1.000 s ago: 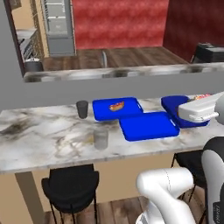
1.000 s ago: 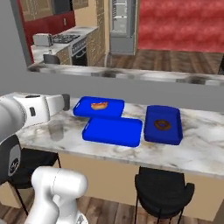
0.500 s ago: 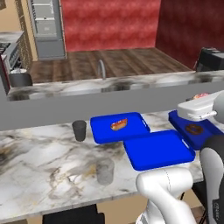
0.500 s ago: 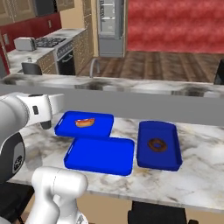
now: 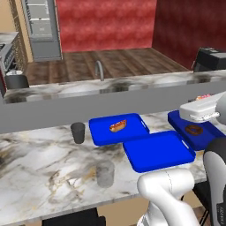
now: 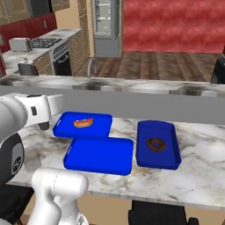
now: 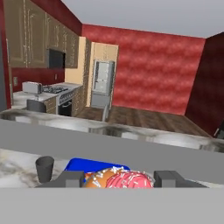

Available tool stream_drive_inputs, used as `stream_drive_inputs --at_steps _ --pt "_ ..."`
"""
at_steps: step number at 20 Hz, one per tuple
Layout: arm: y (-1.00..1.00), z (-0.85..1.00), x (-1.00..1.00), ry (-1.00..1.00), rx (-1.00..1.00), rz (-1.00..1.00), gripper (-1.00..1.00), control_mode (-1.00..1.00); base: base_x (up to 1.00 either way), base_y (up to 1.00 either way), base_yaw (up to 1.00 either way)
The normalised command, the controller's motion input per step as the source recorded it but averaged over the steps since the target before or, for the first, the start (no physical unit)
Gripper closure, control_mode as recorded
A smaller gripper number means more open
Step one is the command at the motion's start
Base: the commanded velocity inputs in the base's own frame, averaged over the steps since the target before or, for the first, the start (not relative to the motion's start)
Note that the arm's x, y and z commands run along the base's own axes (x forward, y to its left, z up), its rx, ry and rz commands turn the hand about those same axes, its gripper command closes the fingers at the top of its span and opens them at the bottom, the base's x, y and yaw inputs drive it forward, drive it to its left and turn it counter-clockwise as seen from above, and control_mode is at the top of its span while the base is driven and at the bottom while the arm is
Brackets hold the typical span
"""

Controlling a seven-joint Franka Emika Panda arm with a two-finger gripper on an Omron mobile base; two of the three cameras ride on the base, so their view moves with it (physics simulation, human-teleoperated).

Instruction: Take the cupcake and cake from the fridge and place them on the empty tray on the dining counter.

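Peeking between the pincer [image 7: 120, 179] tips, the gripped cupcake [image 7: 127, 179] seems half cut off below.

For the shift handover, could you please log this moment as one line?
gripper: shut on cupcake, held level | tray: empty, on dining counter | phase: carrying toward tray | fridge: far behind

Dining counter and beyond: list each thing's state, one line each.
cupcake: held between the fingertips
gripper: shut on the cupcake
tray: empty
hot dog tray: holds a hot dog
third blue tray: holds a dark ring-shaped item
fridge: door shut, shelves showing
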Motion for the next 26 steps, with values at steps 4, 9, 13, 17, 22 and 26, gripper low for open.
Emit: stream_drive_inputs --at_steps 4,9,13,17,22,26 --pt "0.0 0.0 0.0 0.0 0.0 0.0 1.0 1.0 0.27 0.0 0.0" --pt "0.0 0.0 0.0 0.0 0.0 0.0 1.0 1.0 0.14 0.0 0.0" --pt "0.0 0.0 0.04 0.03 0.0 0.0 1.0 -1.0 0.11 0.0 0.03" --pt "-0.01 -0.01 0.12 0.32 0.0 0.0 1.0 -1.0 0.0 0.0 0.0" --pt "-0.02 -0.08 0.08 0.31 0.0 0.0 1.0 -1.0 0.0 0.0 0.0" --pt "0.0 -0.1 0.04 0.16 0.0 0.0 1.0 -1.0 0.0 0.0 0.0"
